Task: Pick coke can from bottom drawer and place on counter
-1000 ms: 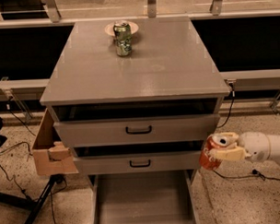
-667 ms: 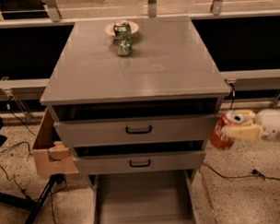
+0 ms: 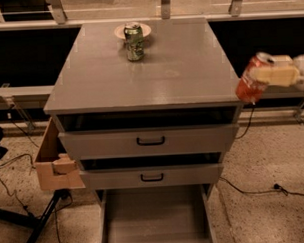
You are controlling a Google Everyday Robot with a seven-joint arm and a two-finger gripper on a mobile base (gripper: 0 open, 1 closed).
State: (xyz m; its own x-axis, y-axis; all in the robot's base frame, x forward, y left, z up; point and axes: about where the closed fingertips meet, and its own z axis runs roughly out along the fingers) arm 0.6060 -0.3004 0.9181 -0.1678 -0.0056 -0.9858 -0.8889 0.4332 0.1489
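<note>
My gripper point(image 3: 265, 75) is at the right of the cabinet, level with the counter's front right corner, shut on the red-orange coke can point(image 3: 249, 83). The can is tilted, its silver top pointing up and right, held in the air just off the counter's right edge. The grey counter point(image 3: 180, 67) lies to its left. The bottom drawer point(image 3: 155, 218) is pulled out at the bottom of the view and its floor shows bare.
A green can point(image 3: 134, 42) stands at the counter's back, in front of a small pale plate point(image 3: 120, 30). The two handled drawers point(image 3: 150, 141) are slightly open. A cardboard box point(image 3: 52, 164) stands at the cabinet's left side. Cables lie on the floor.
My gripper has lifted the coke can from beside the lower handled drawer up to the counter's height, staying at the cabinet's right side.
</note>
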